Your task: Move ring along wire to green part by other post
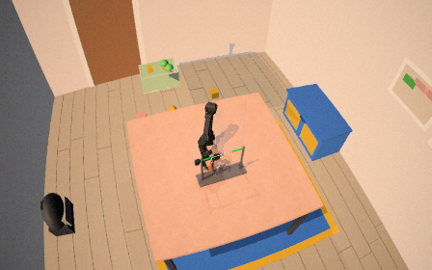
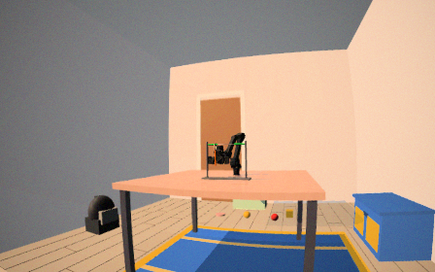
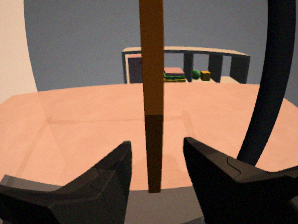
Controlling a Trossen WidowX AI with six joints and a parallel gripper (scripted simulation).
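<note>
The orange handle hangs upright from the ring. The ring is on the left green part of the wire, near the left post; it is too small to make out clearly. The other green part meets the right post. My gripper is partly open. In the wrist view the handle's lower end shows between the two fingers, with a gap on each side. Whether it is level with the fingertips in depth is hard to tell.
The dark base stands on the pink table. A dark post rises close on the right in the wrist view. The arm reaches in from behind the wire.
</note>
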